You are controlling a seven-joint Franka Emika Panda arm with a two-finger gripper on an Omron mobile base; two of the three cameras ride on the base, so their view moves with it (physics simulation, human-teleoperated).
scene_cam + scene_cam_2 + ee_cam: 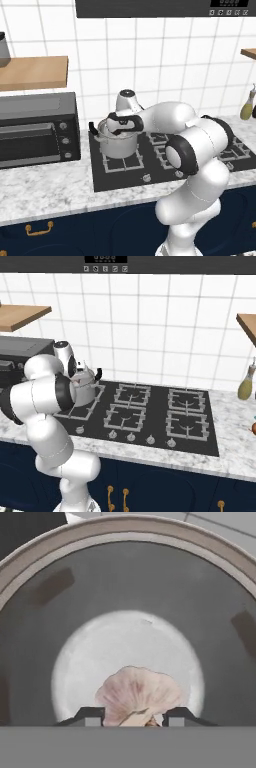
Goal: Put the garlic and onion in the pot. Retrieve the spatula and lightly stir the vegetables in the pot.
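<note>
left base view: the white arm bends from the lower right over the black stove (165, 160), which lies in the grey marble worktop (45, 190). the gripper (116, 131) hangs at the mouth of the pot (118, 142). the pot is a shiny steel cylinder with black loop handles, and it stands on the single left burner of the stove, near the stove's left edge. a black oven (37, 130) stands on the worktop beside that edge. the fingers are hidden by the wrist here, so their state i cannot tell from this side.

right base view: the arm rises at the lower left and covers most of the pot (85, 387); only its steel wall and one black handle are seen, on the same burner. at the far right edge of the worktop sits a small round orange-brown onion (253, 428), well apart from the pot and the hand. near it stands a yellowish bottle (246, 385). the spatula i cannot find.

hand view: the camera looks straight down into the pot (30, 637), with a round pale rim, dark smooth wall and bright flat bottom. the gripper (134, 716) is pinching a garlic (137, 696), a pinkish, papery, lobed bulb, between the two dark finger tips. the garlic is directly above the middle of the pot's bottom, inside the rim. in my judgement the coming move turns on this: the pot lies straight below the hand, so it needs only to let go.
</note>
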